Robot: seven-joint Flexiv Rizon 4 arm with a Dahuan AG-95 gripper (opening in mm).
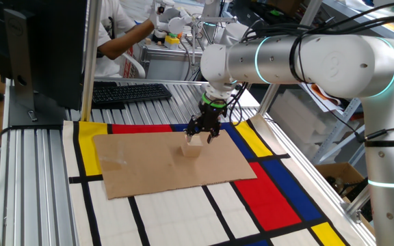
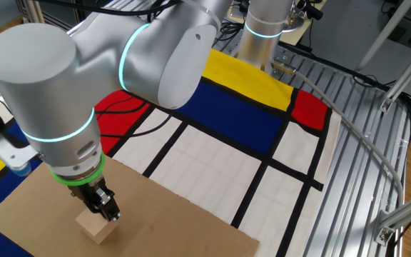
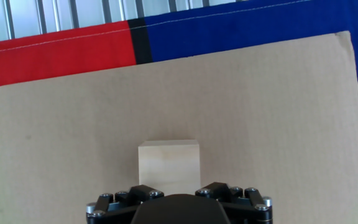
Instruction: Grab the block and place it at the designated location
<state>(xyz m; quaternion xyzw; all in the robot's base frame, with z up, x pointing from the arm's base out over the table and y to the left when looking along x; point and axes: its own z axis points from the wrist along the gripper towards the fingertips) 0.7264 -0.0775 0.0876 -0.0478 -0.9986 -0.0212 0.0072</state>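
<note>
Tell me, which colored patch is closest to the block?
The blue patch. In the hand view it sits just past the cardboard from the block; red lies slightly farther.

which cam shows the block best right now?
Hand view: the block fills mid-frame on the cardboard sheet, top face partly hidden by the gripper. One fixed view shows it small, beneath the hand. The other fixed view shows it partly hidden by the hand.

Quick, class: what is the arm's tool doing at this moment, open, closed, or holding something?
Tool: right over the block on the cardboard sheet; it is open, not clamped on the block.
</note>
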